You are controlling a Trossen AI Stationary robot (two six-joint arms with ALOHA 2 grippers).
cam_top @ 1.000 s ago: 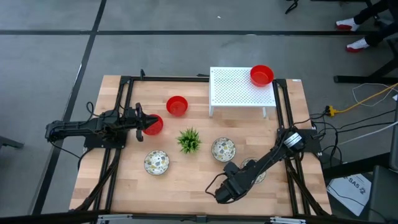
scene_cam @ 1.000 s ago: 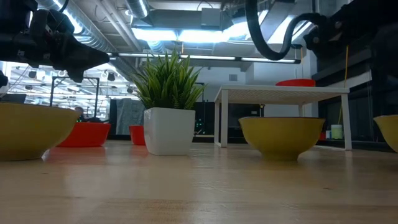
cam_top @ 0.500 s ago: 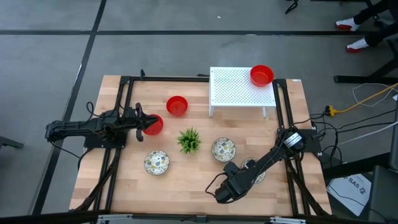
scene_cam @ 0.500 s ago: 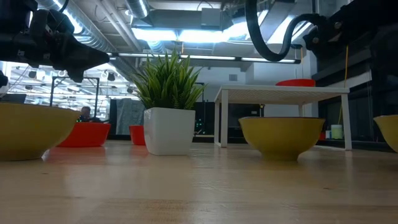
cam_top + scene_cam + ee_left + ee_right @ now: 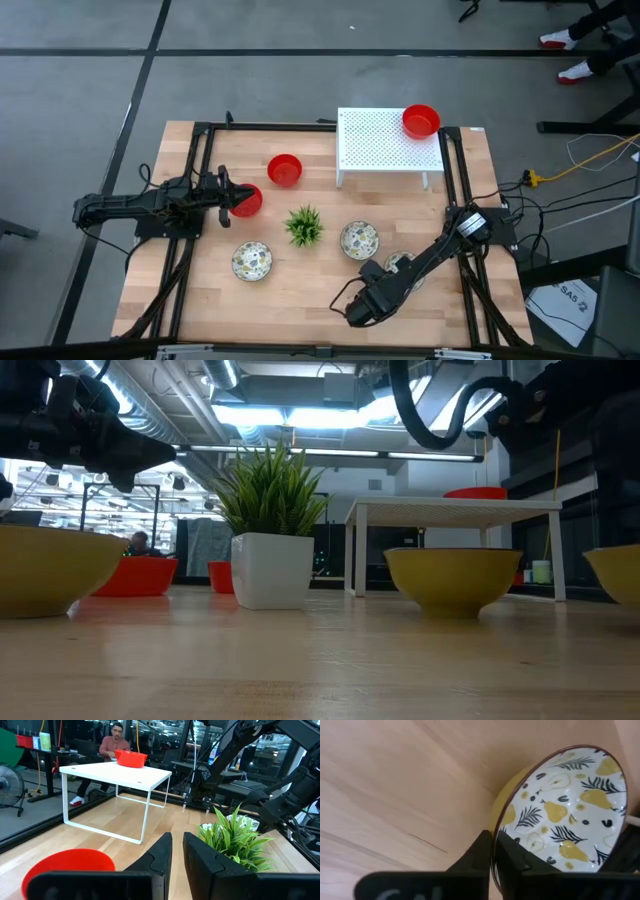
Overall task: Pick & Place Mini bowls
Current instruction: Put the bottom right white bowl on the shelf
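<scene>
Three speckled mini bowls stand near the front: one (image 5: pixel 252 261), one (image 5: pixel 359 240), and a third (image 5: pixel 404 266) with a yellow outside and a pear pattern inside, on which my right gripper (image 5: pixel 493 854) is shut. Three red mini bowls show: one (image 5: pixel 285 169) on the table, one (image 5: pixel 421 121) on the white stand (image 5: pixel 385 145), and one (image 5: pixel 246 201) just below my left gripper (image 5: pixel 177 851). That gripper hangs above the table (image 5: pixel 150 452), its fingers nearly together with nothing between them. My right gripper pinches the speckled bowl's rim (image 5: pixel 494 832), one finger inside the bowl and one on its yellow outer wall. The fingers come from above. The bowl's base rests on the table (image 5: pixel 612 600).
A small green plant in a white pot (image 5: pixel 304 225) stands mid-table between the bowls. The white perforated stand takes up the far right. Black frame rails (image 5: pixel 190 180) run along both sides. A person (image 5: pixel 116 742) sits beyond the table.
My right gripper has closed on the speckled bowl's rim. The bowl has shifted a little toward the table's left and still rests on the table. My left arm has kept still.
</scene>
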